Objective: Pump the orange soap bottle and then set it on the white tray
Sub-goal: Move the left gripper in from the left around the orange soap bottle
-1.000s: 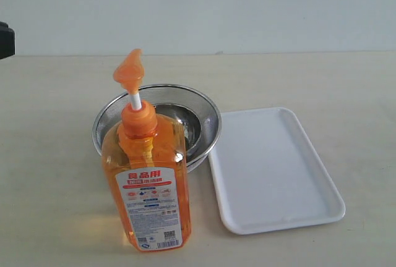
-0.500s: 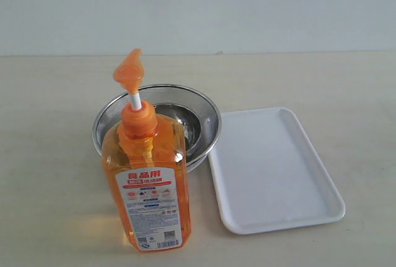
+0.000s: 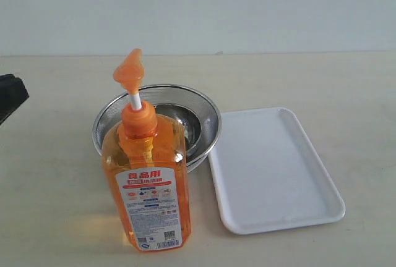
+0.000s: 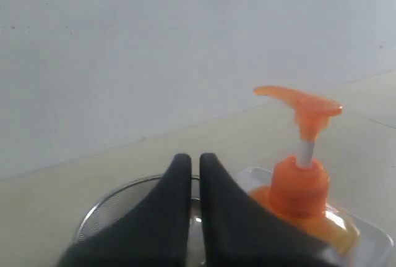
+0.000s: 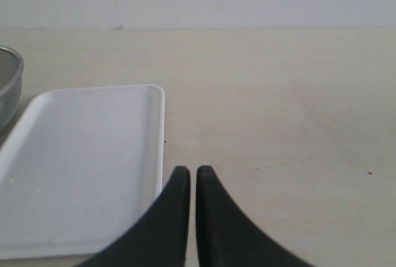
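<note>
Zero steps done, judging by raised pump head [image 3: 129, 72] and bottle [image 3: 151, 180] upright on worktop [image 3: 55, 205], in front of bowl [image 3: 212, 111], just beside tray [image 3: 272, 168]. Left fingers [image 4: 179, 183] clenched, empty, near pump head; right fingers [image 5: 179, 190] clenched, empty, by tray. Remaining: pressing pump head, then setting bottle on tray.

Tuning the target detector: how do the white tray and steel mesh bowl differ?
The white tray is rectangular with rounded corners; the steel mesh bowl is round. The tray is flat with a low rim; the bowl is deeper. The tray is white; the bowl is shiny metal. The orange soap bottle partly hides the bowl, not the tray. Both sit side by side on the table.
</note>
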Robot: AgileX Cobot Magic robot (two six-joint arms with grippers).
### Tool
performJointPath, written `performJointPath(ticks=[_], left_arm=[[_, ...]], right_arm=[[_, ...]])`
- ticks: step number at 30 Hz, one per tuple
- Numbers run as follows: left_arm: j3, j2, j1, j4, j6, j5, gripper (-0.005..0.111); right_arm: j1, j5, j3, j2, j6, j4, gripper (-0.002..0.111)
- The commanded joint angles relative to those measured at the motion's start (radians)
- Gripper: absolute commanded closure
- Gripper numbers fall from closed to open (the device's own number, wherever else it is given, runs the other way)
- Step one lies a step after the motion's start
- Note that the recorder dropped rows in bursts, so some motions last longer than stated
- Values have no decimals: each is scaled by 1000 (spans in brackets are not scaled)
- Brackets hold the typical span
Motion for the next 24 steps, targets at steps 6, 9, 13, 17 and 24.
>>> performJointPath(ticks=[6, 9, 13, 17, 24], left_arm=[[14, 27, -4, 576, -495, -171, 102], [14, 68, -4, 641, -474, -205, 102], [14, 96, -2, 629, -470, -184, 102], [14, 96, -2, 521, -438, -134, 102], [14, 153, -2, 443, -371, -163, 85]], right_arm=[[-3, -10, 0, -5, 0, 0, 107], [-3, -10, 0, -5, 0, 0, 107], [-3, 1, 0, -5, 0, 1, 107], [-3, 3, 0, -5, 0, 1, 107], [-3, 3, 0, -5, 0, 1, 107]])
